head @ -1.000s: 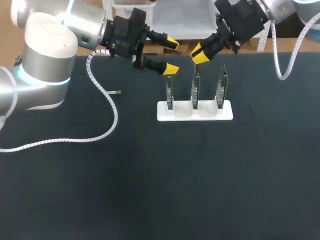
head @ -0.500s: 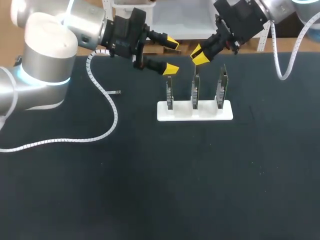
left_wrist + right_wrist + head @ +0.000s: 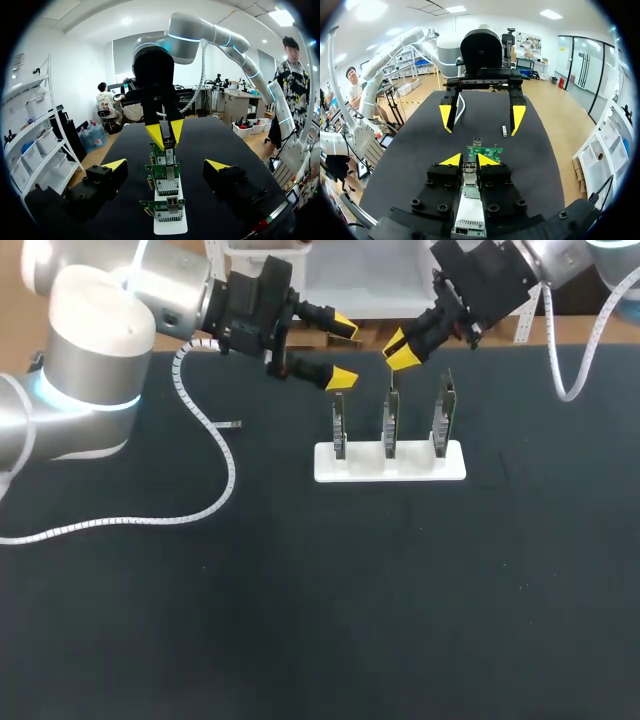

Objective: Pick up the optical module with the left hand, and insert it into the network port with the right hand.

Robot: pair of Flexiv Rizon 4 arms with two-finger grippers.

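Black table (image 3: 300,640) with a white holder (image 3: 390,466) of three upright cards set toward its far edge; the optical module (image 3: 165,132) is up in the right gripper (image 3: 399,349).
The right gripper's yellow tips are pinched together on the optical module, just above the top of the middle card (image 3: 390,420); whether module and card touch cannot be told. The left gripper (image 3: 344,351) hovers near it at the table's far edge, above the left card (image 3: 339,426), its fingers spread wide with nothing between them. The right card (image 3: 443,418) stands at the holder's other end. A small silver piece (image 3: 236,424) lies on the table well left of the holder, beside the left arm's white coiled cable (image 3: 222,445).
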